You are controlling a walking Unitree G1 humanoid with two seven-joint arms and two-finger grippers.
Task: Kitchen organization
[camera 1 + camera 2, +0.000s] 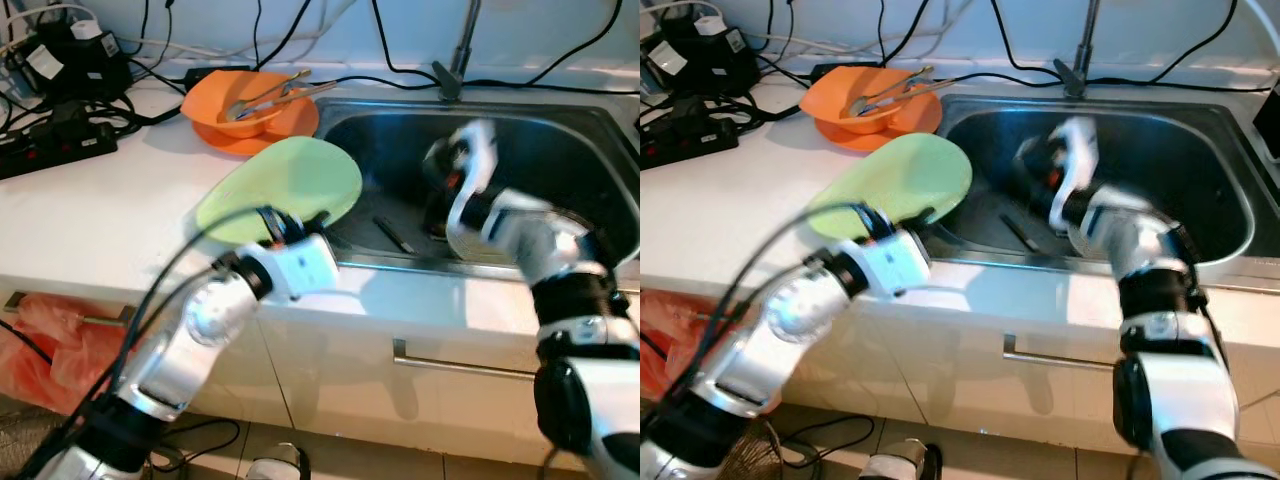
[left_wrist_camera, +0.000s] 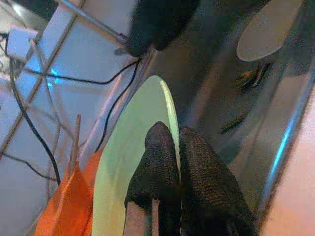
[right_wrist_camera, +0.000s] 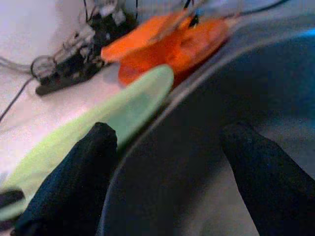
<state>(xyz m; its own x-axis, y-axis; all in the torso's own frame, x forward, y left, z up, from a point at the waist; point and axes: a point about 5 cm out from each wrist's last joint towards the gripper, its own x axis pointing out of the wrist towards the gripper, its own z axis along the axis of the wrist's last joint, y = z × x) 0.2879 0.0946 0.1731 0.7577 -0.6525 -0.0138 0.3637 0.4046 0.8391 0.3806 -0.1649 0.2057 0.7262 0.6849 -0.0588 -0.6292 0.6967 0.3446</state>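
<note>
Green plate (image 1: 285,188) pinched at its rim by the left pincer (image 2: 170,147); right pincer (image 3: 167,162) spread wide inside the sink (image 1: 560,150)

A pale green plate (image 1: 285,190) is held beside a steel-grey sink (image 1: 560,140), above a white surface (image 1: 90,220). Behind the plate sit an orange plate (image 1: 290,125) and orange bowl (image 1: 235,105) holding silver tongs (image 1: 265,95). Black cables (image 1: 90,110) trail behind the plate; red plastic (image 1: 40,345) shows below the surface.

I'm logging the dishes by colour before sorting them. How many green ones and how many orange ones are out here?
Green: 1, the plate held in the left tool, at the sink's edge.
Orange: 2, a bowl holding tongs, sitting on a plate.
Total: 3.
</note>
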